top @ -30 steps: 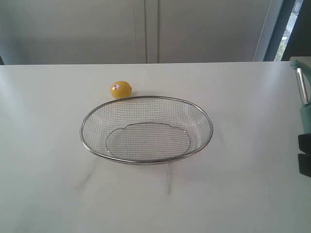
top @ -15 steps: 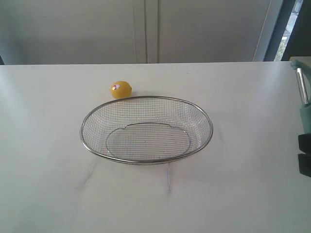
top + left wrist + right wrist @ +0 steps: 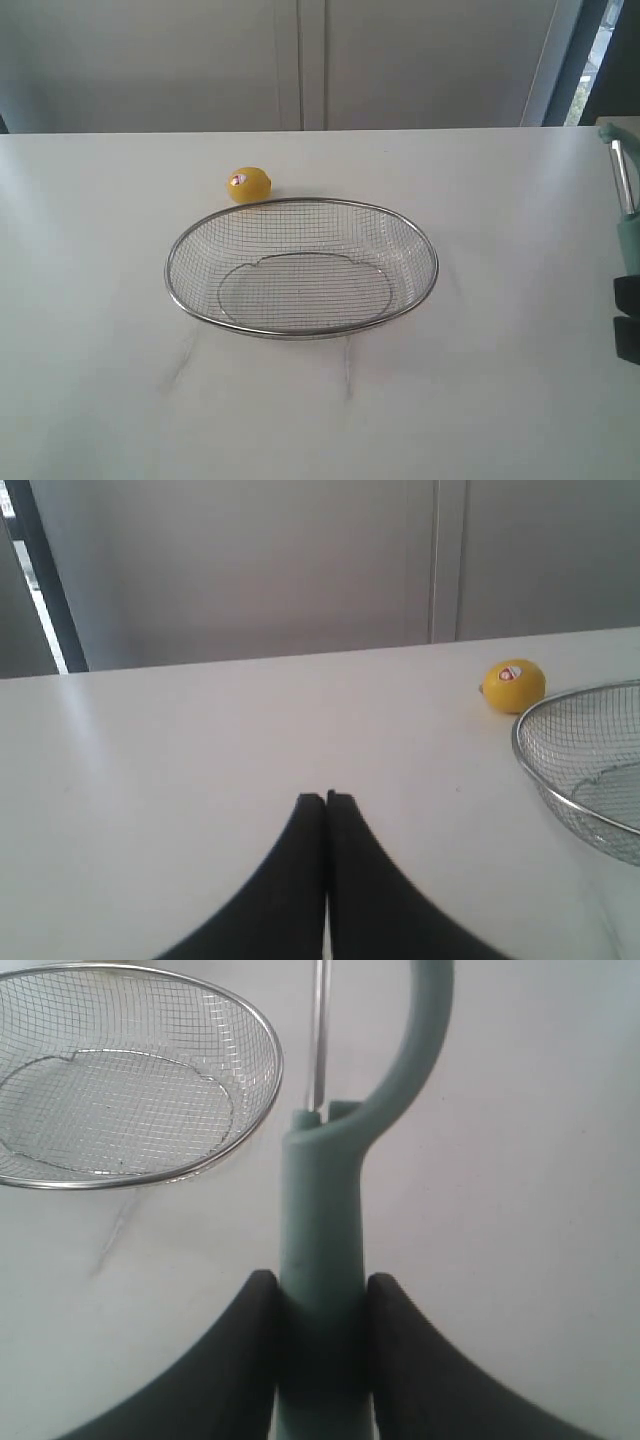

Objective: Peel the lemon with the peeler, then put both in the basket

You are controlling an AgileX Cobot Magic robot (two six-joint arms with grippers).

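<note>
Lemon (image 3: 249, 185) sits just outside basket (image 3: 195, 255); right hand (image 3: 321, 1285) clamps peeler (image 3: 320, 1190); left hand (image 3: 326, 800) pressed together.

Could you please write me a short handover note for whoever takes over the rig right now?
The left gripper is shut and empty above the table.
The right gripper is shut on the peeler, right of the basket.
The lemon sits on the table just outside the basket's far rim, sticker on, apparently unpeeled.
The basket is empty.
Done: peeler grasped.
Left: grasp the lemon, peel it, put both in the basket.
</note>
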